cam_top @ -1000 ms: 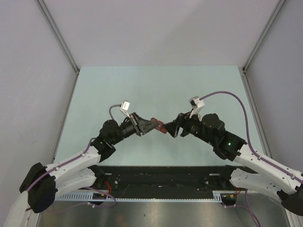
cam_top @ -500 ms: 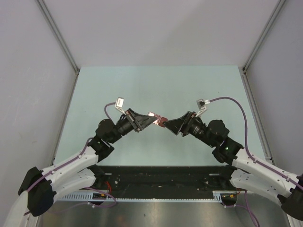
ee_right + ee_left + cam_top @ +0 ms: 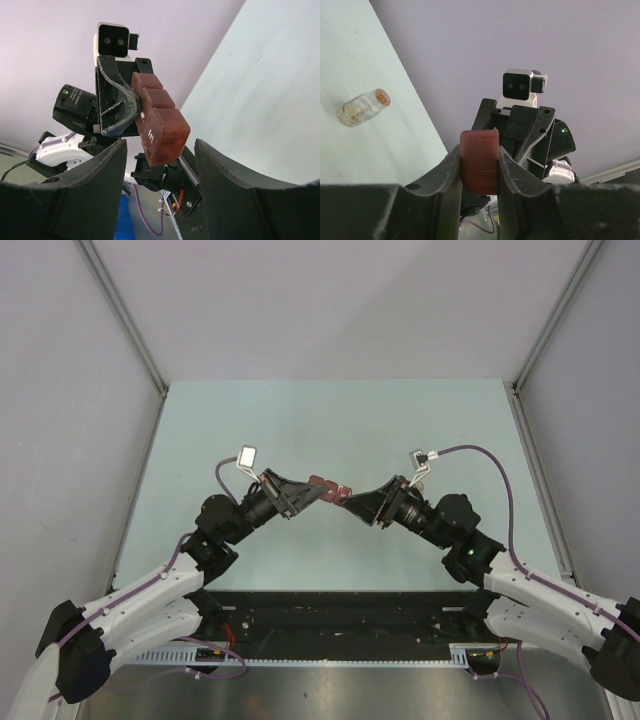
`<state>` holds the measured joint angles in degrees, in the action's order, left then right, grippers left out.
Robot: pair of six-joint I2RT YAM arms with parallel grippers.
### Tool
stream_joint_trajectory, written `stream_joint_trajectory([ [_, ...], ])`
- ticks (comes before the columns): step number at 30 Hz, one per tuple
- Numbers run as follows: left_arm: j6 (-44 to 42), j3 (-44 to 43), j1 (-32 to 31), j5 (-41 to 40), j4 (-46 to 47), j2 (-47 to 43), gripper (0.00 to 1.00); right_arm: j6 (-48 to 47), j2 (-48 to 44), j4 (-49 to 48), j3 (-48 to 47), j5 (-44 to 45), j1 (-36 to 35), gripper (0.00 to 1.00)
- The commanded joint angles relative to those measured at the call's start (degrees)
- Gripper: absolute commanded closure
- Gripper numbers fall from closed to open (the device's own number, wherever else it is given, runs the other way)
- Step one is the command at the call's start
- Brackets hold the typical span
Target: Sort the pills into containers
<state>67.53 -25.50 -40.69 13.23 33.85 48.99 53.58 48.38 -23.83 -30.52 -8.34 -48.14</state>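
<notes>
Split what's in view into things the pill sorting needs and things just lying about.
For the job: dark red pill box, clamped in the left gripper; right gripper, open, facing the box.
Lying about: small clear bottle, upright on the table; contents unclear.

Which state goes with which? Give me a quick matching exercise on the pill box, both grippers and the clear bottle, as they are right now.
Things:
1. pill box
2. left gripper
3. right gripper
4. clear bottle

States:
A. standing upright on the table
B. open, fingers wide apart
C. dark red, three compartments in a row
D. shut on the pill box

Pairs: 1-C, 2-D, 3-B, 4-A
</notes>
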Motion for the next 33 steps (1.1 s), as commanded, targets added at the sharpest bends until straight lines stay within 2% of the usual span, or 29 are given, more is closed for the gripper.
stream_joint_trajectory([
  [1, 1.6, -0.5, 0.3, 0.1, 2.6, -0.8, 1.0, 0.3, 0.8, -5.9, -0.1, -1.3, 0.2, 0.41],
  [9, 1.6, -0.3, 0.3, 0.3, 2.7, -0.8, 0.99, 0.9, 3.0, -8.8, -0.1, -3.0, 0.0, 0.51],
  [15, 1.6, -0.5, 0.3, 0.5, 2.9, -0.5, 0.99, 0.6, 2.8, -8.2, -0.1, -3.1, 0.0, 0.64],
  [18, 1.6, -0.5, 0.3, 0.5, 3.0, -0.4, 1.0, 0.5, 2.8, -8.2, -0.1, -3.1, -0.1, 0.81],
  [19, 1.6, -0.5, 0.3, 0.6, 3.1, -0.3, 1.0, 0.4, 2.8, -8.1, -0.1, -3.1, -0.1, 0.9],
  [22, 1.6, -0.5, 0.3, 0.6, 3.0, -0.3, 1.0, 0.2, 2.8, -8.2, -0.1, -3.2, -0.2, 0.98],
  [24, 1.6, -0.4, 0.3, 0.5, 3.0, -0.3, 1.0, 0.2, 2.6, -8.1, -0.1, -2.9, -0.2, 0.98],
  [25, 1.6, -0.5, 0.3, 0.6, 3.1, -0.3, 0.99, 0.1, 2.6, -8.1, -0.1, -3.0, -0.2, 0.92],
  [27, 1.7, -0.3, 0.3, 0.4, 3.0, -0.2, 1.0, -0.1, 2.6, -8.2, -0.1, -3.3, -0.3, 0.74],
  [28, 1.7, -0.3, 0.3, 0.4, 3.0, -0.2, 1.0, -0.1, 2.6, -8.2, -0.1, -3.4, -0.3, 0.61],
  [33, 1.8, -0.4, 0.3, 0.6, 3.1, -0.2, 1.0, -0.1, 2.7, -8.4, -0.1, -3.7, -0.3, 0.57],
])
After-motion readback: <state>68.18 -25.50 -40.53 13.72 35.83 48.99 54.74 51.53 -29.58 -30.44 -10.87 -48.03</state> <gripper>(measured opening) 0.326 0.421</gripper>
